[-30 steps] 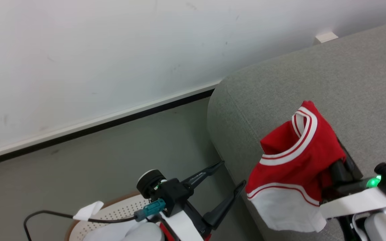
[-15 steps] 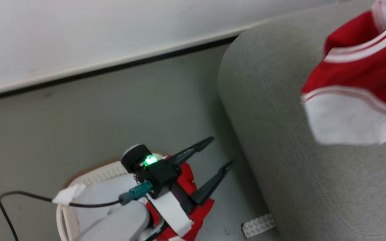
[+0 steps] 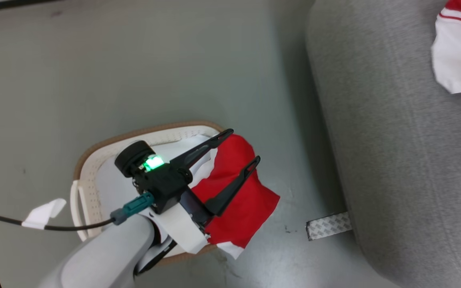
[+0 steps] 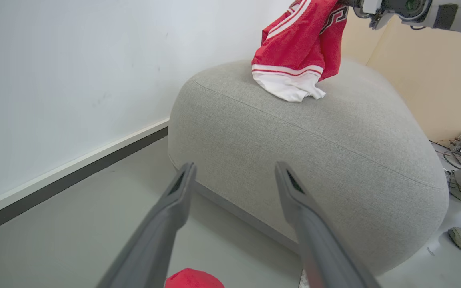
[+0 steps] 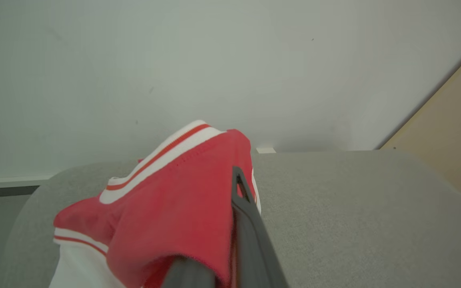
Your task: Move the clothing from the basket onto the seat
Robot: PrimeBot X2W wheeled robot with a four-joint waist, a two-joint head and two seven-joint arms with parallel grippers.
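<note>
1. Red-and-white garment [image 4: 294, 52]: pinched in the right pincer [image 5: 236, 184], whose fingers press together on the fabric. It hangs over the top of the seat [image 4: 314, 136], white hem lowest.
2. Second red garment [image 3: 242, 208]: lies in the basket [image 3: 150, 130], spilling over the brown rim on the seat side.
3. Left pincer [image 3: 244, 145]: spread, empty, above the basket.
4. Basket: on the floor [image 3: 174, 60], near the seat.
5. Tape strip [image 3: 328, 226]: on the floor at the seat's base.
</note>
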